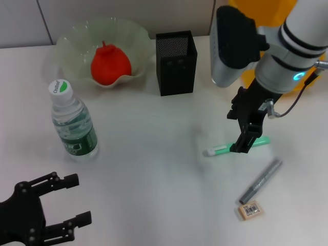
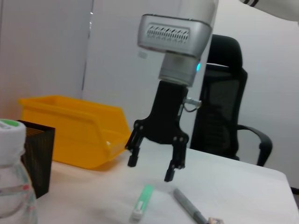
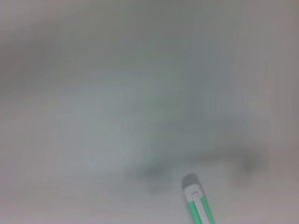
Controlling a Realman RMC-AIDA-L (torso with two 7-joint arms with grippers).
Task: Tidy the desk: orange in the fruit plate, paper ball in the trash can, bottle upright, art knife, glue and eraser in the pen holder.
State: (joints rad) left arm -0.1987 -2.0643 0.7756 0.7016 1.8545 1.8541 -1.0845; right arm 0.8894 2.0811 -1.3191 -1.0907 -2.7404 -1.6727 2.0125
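Only a barcode sticker shows on the eraser (image 1: 250, 210); the bottle (image 1: 73, 124) cap's green logo lettering stays unreadable.

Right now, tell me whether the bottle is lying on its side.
No. In the head view the bottle stands upright on the table, cap on top, near the fruit plate.

Trash can (image 1: 256, 13): I see it in full view beside the right arm. Left gripper (image 1: 56, 202) cut by the head view's lower edge. Glue (image 3: 198, 203) runs off the right wrist view's edge; desk there is blurred. Eraser (image 2: 212, 220) barely shows.
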